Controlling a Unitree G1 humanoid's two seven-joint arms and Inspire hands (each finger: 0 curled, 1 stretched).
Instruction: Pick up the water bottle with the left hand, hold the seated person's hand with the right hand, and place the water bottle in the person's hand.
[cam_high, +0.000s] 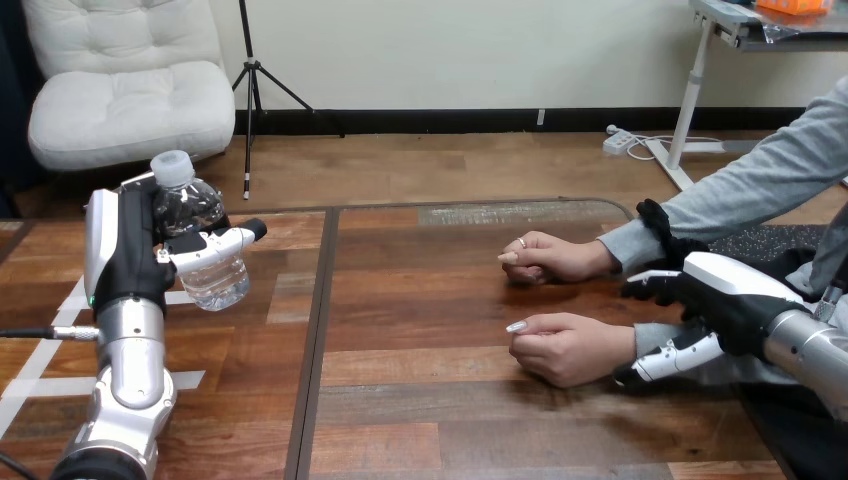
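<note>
The robot's left hand (128, 255) is clamping a clear plastic water bottle with a white cap (203, 240), tilted, over the left of the wooden table (430, 300). Its right hand (722, 300) is resting at the wrist of the person's nearer hand (565, 347); it is open, not gripping. The hand-holding step appears underway; next, the bottle needs carrying across.

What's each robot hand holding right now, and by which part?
Left robot hand: water bottle, around its middle. Right robot hand: at the person's nearer wrist; it is open, not gripping.
</note>
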